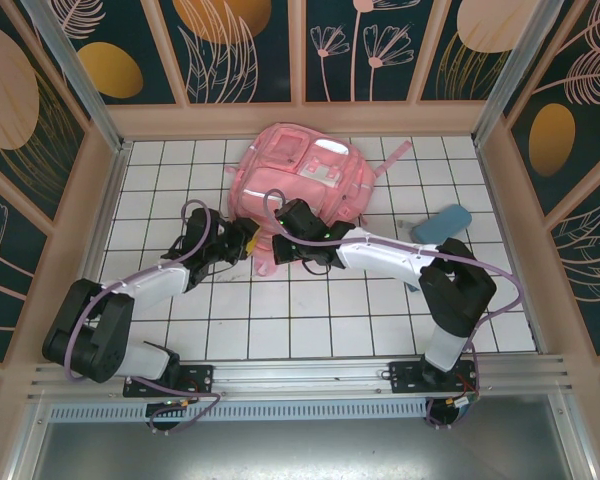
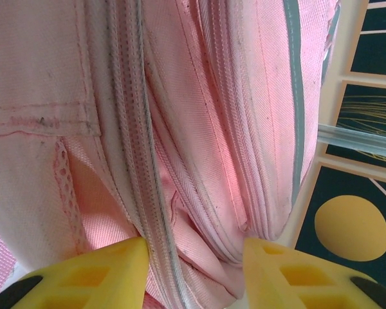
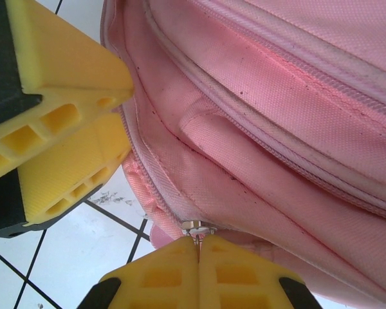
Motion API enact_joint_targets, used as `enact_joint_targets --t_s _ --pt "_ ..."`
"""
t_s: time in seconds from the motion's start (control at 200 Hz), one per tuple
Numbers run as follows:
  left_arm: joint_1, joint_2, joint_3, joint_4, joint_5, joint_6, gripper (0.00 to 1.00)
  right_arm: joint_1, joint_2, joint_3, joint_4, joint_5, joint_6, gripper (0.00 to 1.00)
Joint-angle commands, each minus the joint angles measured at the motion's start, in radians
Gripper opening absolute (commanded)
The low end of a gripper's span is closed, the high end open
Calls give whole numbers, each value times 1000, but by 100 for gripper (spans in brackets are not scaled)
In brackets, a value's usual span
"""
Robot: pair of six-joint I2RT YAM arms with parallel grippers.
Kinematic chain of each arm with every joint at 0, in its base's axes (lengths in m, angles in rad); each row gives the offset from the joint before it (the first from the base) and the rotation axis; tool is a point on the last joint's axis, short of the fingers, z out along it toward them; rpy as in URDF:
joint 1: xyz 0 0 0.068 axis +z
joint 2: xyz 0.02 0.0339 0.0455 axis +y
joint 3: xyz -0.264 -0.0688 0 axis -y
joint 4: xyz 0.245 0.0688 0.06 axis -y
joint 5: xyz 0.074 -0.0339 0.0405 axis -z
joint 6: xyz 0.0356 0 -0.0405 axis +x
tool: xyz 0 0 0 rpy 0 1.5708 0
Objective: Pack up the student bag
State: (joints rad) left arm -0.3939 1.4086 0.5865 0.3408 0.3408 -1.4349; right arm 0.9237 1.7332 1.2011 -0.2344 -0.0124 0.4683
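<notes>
The student bag (image 1: 302, 172), a big pink backpack, lies flat at the back middle of the tiled table. My left gripper (image 1: 248, 243) is at its near edge. In the left wrist view, the left gripper (image 2: 194, 257) has a bunched fold of pink fabric and zipper tape (image 2: 141, 193) between its parted yellow fingers (image 2: 96, 273), not yet pinched. My right gripper (image 1: 277, 240) is just beside it. In the right wrist view, the right gripper (image 3: 199, 248) is shut on the small metal zipper pull (image 3: 198, 229) at the bag's edge. The left gripper's fingers (image 3: 64, 109) show at that view's upper left.
A small blue pencil case (image 1: 440, 222) lies on the tiles right of the bag, beyond the right arm's elbow. A pink strap (image 1: 392, 158) trails from the bag's right side. Wooden walls (image 1: 100, 200) enclose the table on three sides.
</notes>
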Motion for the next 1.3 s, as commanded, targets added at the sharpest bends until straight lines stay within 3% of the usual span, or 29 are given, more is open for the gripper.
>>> enact_joint_targets --t_s 0.0,0.225,0.46,0.656,0.816,1.031,1.296 --pt "-22 45 32 18 25 -27 43 29 -43 20 25 -31 -28 0" --pt "-39 134 73 -9 34 -47 36 56 -62 45 -31 50 -21 0" --pt "-39 146 79 20 -18 -43 0 84 -43 98 -245 251 59 0" --pt "-39 124 86 -2 -82 -15 0 76 -30 106 -520 421 219 0" --pt "-39 106 95 -22 -99 8 0 38 -59 49 -599 511 301 0" --pt "-39 80 98 -43 -98 25 0 -74 -96 -20 -525 568 293 0" --pt "-37 43 103 -89 -104 59 0 -174 -107 -61 -352 529 117 0"
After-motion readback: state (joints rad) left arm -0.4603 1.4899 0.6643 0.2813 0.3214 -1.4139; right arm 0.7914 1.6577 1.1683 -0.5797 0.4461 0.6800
